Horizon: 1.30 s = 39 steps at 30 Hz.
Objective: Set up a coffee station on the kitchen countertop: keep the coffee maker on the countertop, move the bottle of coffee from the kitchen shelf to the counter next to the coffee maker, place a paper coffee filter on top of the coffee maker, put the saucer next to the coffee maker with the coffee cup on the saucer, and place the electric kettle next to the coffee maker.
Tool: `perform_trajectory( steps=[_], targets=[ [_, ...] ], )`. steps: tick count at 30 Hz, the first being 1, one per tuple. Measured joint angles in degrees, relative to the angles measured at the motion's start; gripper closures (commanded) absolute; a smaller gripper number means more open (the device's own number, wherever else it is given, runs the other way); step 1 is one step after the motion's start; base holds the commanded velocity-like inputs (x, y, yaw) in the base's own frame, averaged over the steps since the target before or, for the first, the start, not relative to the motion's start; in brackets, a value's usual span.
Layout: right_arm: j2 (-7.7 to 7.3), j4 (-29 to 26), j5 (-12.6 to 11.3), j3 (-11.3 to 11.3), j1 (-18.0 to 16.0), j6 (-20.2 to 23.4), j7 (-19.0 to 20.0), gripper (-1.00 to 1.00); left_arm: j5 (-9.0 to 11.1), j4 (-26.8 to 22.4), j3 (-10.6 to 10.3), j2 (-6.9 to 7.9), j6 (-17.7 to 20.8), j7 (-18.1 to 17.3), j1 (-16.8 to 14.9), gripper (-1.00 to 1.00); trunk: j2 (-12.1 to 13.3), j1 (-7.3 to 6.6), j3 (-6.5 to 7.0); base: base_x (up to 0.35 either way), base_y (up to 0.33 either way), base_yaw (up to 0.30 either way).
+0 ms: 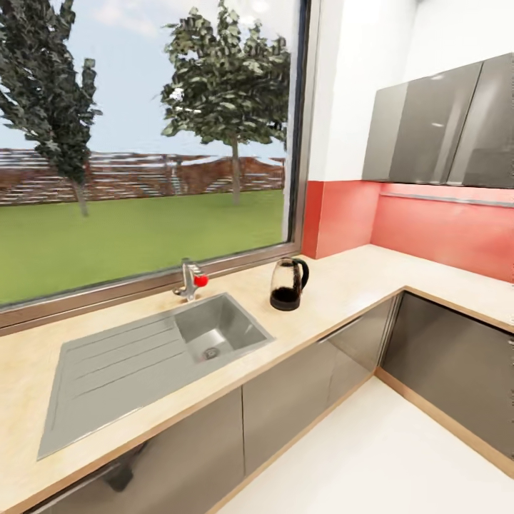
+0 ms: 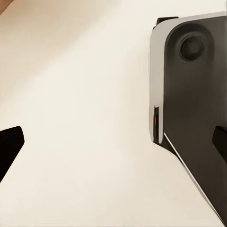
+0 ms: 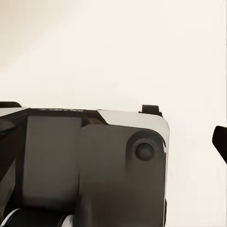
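Standing upright on the bench [image 1: 343,285] beside the sink [image 1: 214,332], near the corner: kettle [image 1: 288,283], handle toward the corner. Best approached squarely, gripping the handle. Both tools point at pale floor; spread or pressed together cannot be told.

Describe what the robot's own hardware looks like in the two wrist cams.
Left wrist view: a black fingertip at each side edge, and a dark grey glossy body panel with light grey trim, a round boss and a small red mark on its edge. Right wrist view: a similar dark panel, round boss, and a black fingertip.
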Motion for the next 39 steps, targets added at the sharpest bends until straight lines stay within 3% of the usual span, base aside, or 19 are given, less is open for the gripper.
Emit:
perform_trajectory(
  steps=[39],
  targets=[
    [-0.07,0.05,-0.24,-0.09,-0.03,0.04,-0.08,-1.0,0.31,-0.25,0.85,-0.06,0.0,0.11,0.0,-1.0,0.0,0.02,0.0,0.106,-0.282,0.0]
  ],
)
